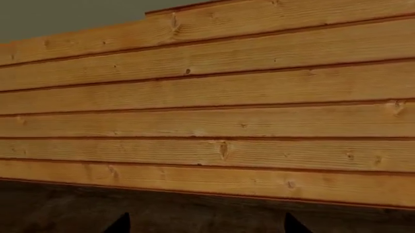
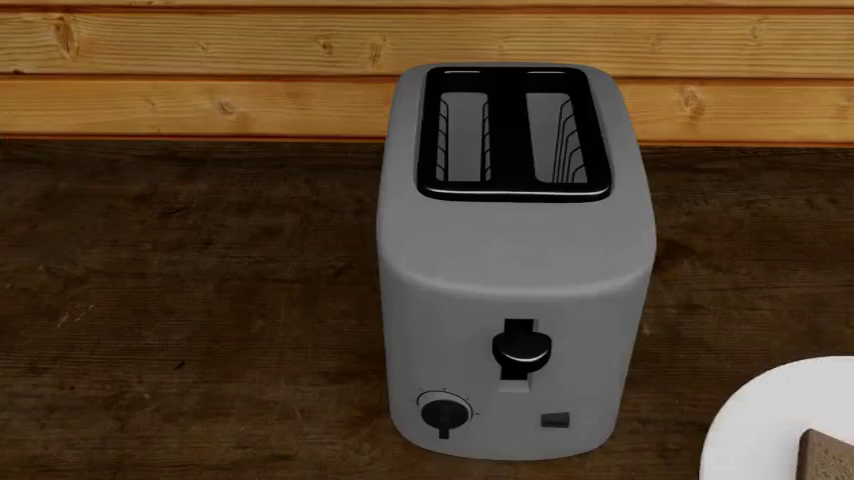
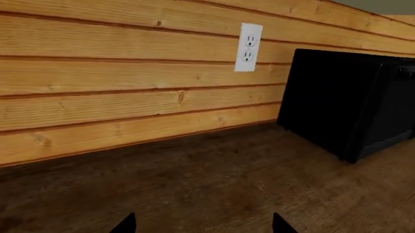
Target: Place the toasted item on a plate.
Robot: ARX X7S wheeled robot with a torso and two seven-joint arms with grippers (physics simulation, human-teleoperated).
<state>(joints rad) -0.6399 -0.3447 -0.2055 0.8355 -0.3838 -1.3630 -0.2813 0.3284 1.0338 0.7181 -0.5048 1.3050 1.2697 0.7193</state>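
On plate at head view corner: toast landed. Both grippers wide, empty; I'd back off slow, avoid toaster.

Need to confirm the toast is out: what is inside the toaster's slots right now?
Both slots of the toaster show only dark walls and wire guides; no bread shows, though the slot bottoms are hidden. A brown slice lies on the white plate at the head view's edge.
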